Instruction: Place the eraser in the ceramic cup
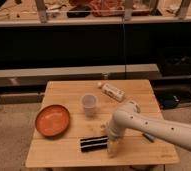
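Note:
The eraser [93,143], a flat black block with pale stripes, lies on the wooden table [64,92] near its front edge. The ceramic cup [89,104], small and whitish, stands upright near the table's middle, behind the eraser. My gripper [112,146] hangs from the white arm [154,127] that reaches in from the right. It is low over the table at the eraser's right end.
An orange plate [52,120] sits at the table's left. A white bottle [112,91] lies on its side behind the cup to the right. A small dark object [148,137] lies by the arm. Shelves stand behind the table.

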